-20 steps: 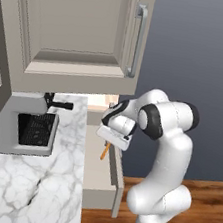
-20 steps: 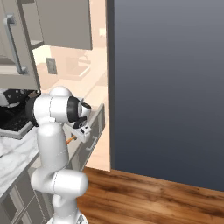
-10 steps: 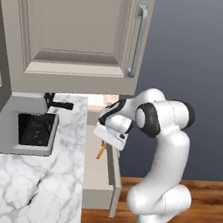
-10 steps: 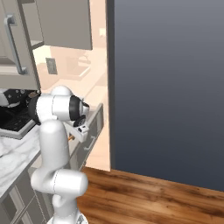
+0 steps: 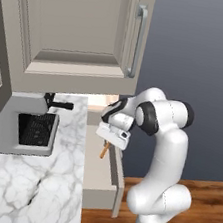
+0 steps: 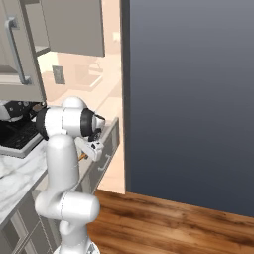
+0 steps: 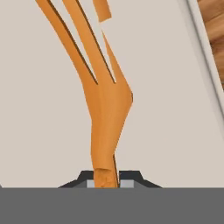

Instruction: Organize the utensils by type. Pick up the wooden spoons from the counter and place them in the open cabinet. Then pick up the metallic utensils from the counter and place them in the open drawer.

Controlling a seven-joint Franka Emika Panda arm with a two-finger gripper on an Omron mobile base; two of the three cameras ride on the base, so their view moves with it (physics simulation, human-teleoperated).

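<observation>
1. This is a home kitchen, rendered rather than photographed.
2. A white marble counter (image 5: 25, 191) with grey veins runs along the left over beige base units (image 6: 30, 218).
3. A taupe wall cabinet (image 5: 70, 26) with a recessed-panel door and a vertical steel bar handle (image 5: 137, 41) hangs above the counter.
4. A grey coffee machine (image 5: 22, 128) stands near the counter's back edge, under the cabinet.
5. A wide shallow beige drawer (image 5: 101, 177) stands pulled out beside the counter's right edge.
6. Wooden floorboards (image 6: 173, 223) and a plain dark blue-grey wall (image 6: 188, 99) close the room on the right.
</observation>
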